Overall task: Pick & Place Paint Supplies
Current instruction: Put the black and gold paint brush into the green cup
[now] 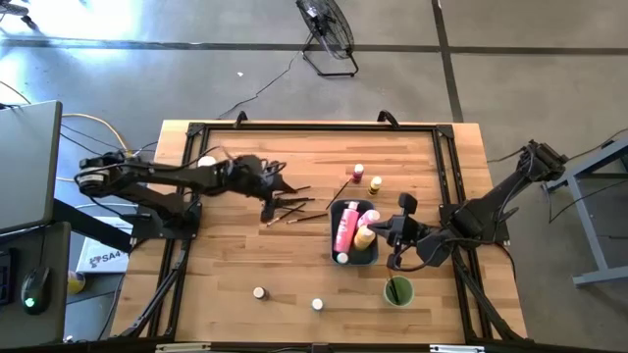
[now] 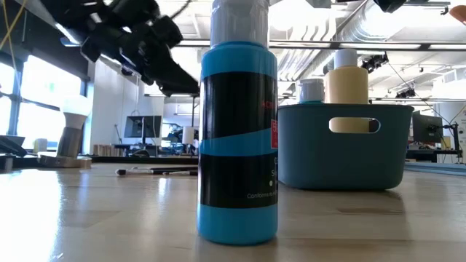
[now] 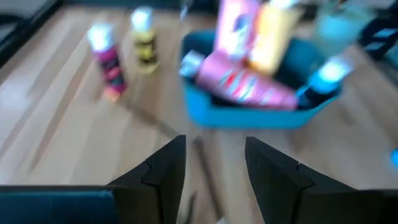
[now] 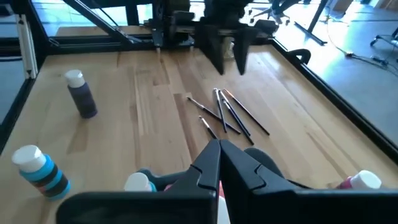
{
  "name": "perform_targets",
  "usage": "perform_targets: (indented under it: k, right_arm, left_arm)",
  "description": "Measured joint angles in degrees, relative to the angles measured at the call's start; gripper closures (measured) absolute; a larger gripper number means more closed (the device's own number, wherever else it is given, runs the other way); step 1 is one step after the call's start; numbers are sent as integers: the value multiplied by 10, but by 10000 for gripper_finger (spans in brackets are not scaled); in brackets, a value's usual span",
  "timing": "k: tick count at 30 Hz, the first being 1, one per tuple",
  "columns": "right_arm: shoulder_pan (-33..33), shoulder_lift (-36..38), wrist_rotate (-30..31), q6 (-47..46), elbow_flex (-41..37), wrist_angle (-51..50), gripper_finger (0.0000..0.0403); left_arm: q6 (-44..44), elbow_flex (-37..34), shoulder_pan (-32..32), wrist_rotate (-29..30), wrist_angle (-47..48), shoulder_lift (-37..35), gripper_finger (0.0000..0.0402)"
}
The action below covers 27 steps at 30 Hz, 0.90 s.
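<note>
Several thin brown-handled paintbrushes [image 1: 294, 208] [image 4: 227, 112] lie flat and crossed on the table, left of the blue-grey tray [image 1: 335, 218]. My left gripper [image 1: 280, 191] [image 3: 214, 146] hovers open above them, well off the table in the low view [image 2: 145, 44]. Pink and yellow squeeze bottles [image 3: 249, 56] lie and lean inside the tray. My right gripper [image 1: 385, 229] [image 4: 219, 146] is shut on nothing, over the tray's right side. A red-pink bottle [image 1: 358, 174] and a yellow one [image 1: 375, 183] stand on their bases beyond the tray.
A round green cup [image 1: 397, 291] with a brush in it stands near the right arm. Two small capped bottles [image 1: 259, 292] [image 1: 317, 305] stand near the table's near edge; a blue one [image 2: 237, 138] fills the low view. A black frame rims the table.
</note>
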<state>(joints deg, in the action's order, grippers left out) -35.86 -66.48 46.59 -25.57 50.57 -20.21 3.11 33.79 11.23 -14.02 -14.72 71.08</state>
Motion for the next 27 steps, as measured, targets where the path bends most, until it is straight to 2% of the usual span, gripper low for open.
perform_targets:
  k: [3, 5, 9, 15, 20, 27]
  right_arm:
    - [0, -11, 5, 11, 0, 2, 400]
    - [3, -17, 8, 28, 0, 7, 400]
    - [11, -22, 13, 47, 0, 33, 400]
    - [26, -21, 13, 79, 0, 92, 400]
    - [26, -21, 10, 105, 0, 98, 400]
    - [26, -21, 10, 144, 0, 99, 400]
  left_arm:
    - [5, -29, -19, 19, -86, -1, 239]
    - [23, -34, -24, 39, -110, -2, 239]
    - [48, -34, -22, 65, -104, -2, 239]
    - [-4, -34, -23, 63, -73, -17, 239]
    - [0, -34, -23, 62, 12, -110, 239]
    - [27, -40, -23, 116, 125, -276, 239]
